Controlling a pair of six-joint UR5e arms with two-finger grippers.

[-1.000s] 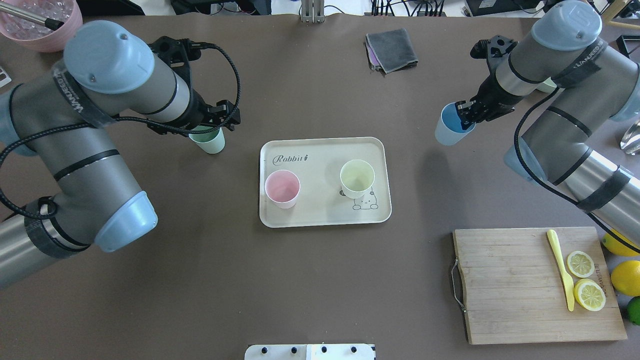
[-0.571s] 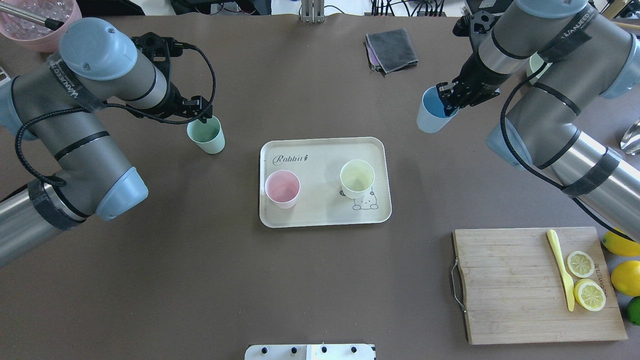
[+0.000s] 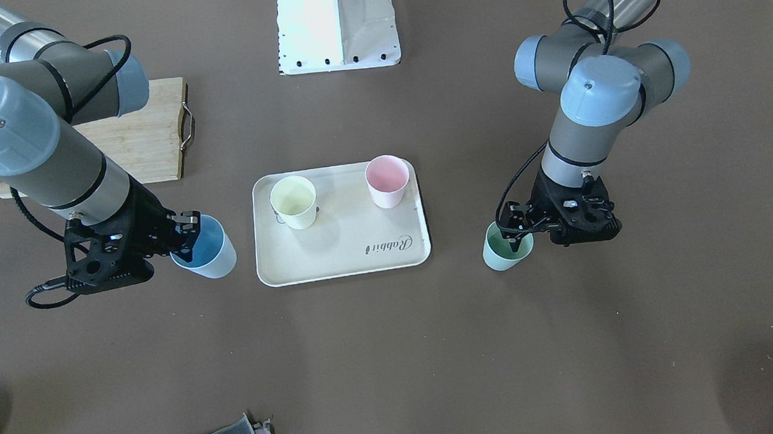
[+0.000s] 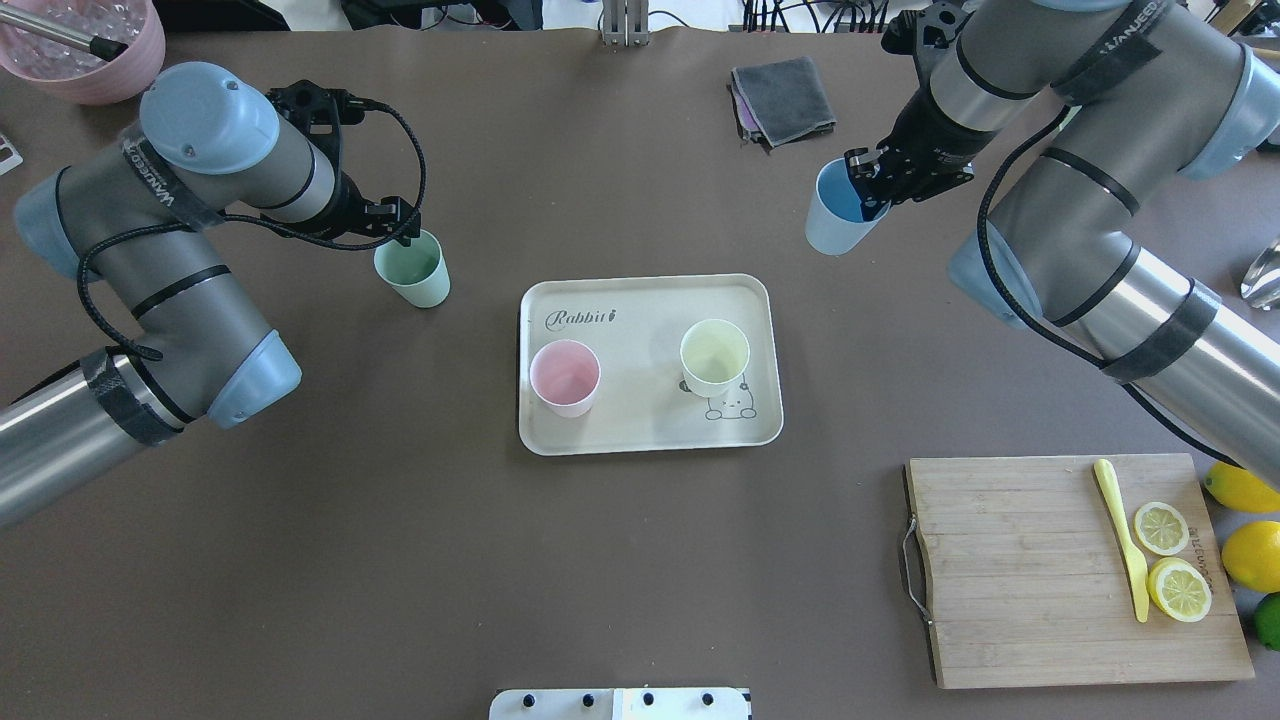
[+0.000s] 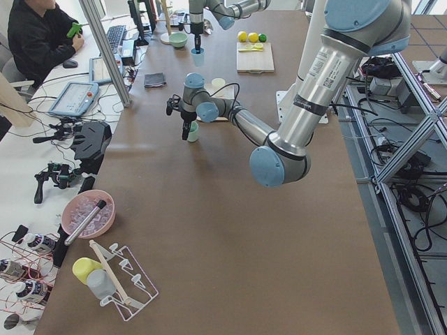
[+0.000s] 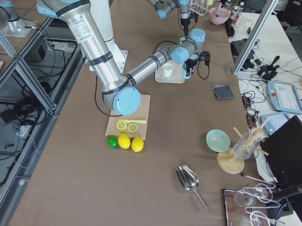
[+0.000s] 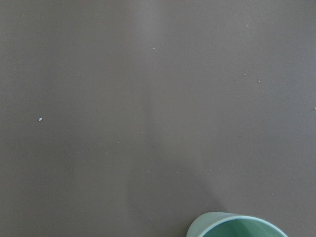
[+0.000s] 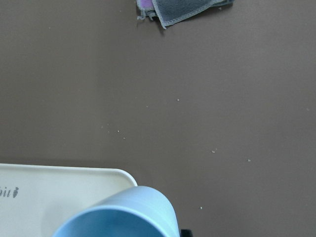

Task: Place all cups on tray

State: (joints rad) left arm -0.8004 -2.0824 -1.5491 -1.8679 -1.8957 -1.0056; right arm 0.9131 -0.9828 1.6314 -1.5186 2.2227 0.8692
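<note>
The cream tray (image 4: 650, 440) sits mid-table with the pink cup (image 4: 565, 378) and the pale yellow cup (image 4: 714, 357) upright on it. The mint green cup (image 4: 412, 268) stands on the table left of the tray. My left gripper (image 4: 400, 228) hovers at its far rim and looks open; the left wrist view shows only the cup's rim (image 7: 237, 226). My right gripper (image 4: 868, 195) is shut on the rim of the light blue cup (image 4: 835, 220) and holds it tilted above the table, beyond the tray's right end. The blue cup fills the bottom of the right wrist view (image 8: 118, 215).
A wooden cutting board (image 4: 1030, 600) with lemon slices and a yellow knife lies at the near right, whole lemons (image 4: 1250, 555) beside it. A grey cloth (image 4: 783, 100) lies at the far middle. A mauve pot (image 4: 80, 50) stands far left.
My right gripper has carried the blue cup leftward toward the tray. My left gripper has come down from over the mint cup to its far rim. The mint cup has not moved.
</note>
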